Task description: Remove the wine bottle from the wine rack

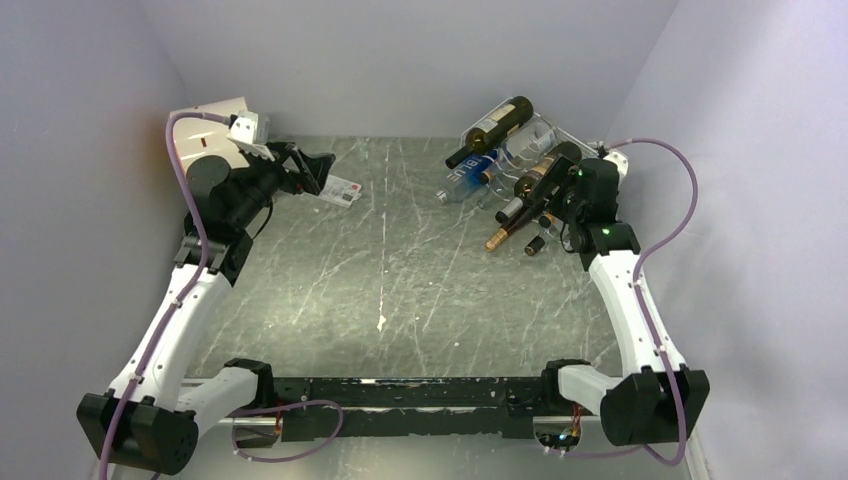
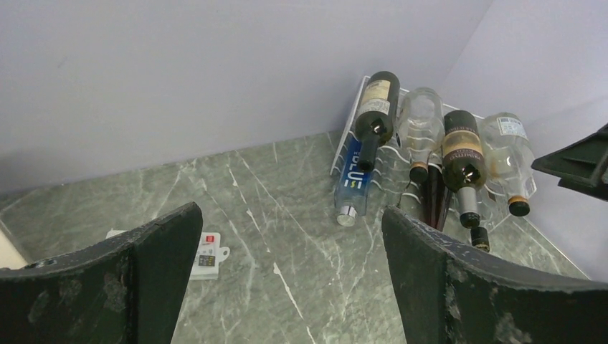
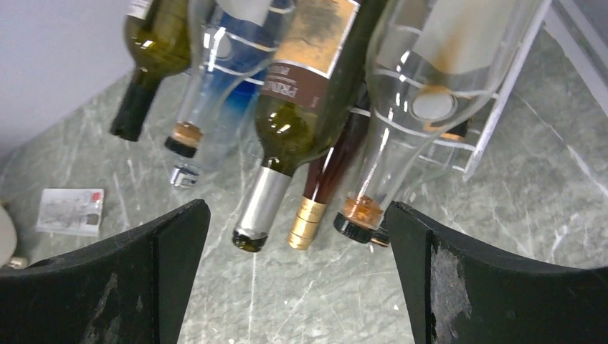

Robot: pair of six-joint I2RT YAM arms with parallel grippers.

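Note:
The white wire wine rack (image 1: 560, 135) stands in the back right corner, holding several bottles with their necks towards the table's middle. A dark green wine bottle (image 1: 492, 128) lies on top at the left. A green wine bottle with a brown label (image 3: 305, 93) and a silver foil neck lies in the middle. A clear bottle (image 3: 423, 86) lies to its right. My right gripper (image 3: 297, 218) is open just short of the necks, touching none. My left gripper (image 1: 318, 170) hangs open at the back left, far from the rack (image 2: 343, 136).
A blue-tinted bottle (image 2: 353, 175) lies at the rack's lower left, its cap on the marble table (image 1: 400, 280). A small white card (image 1: 342, 190) lies near the left gripper. Walls close in behind and on both sides.

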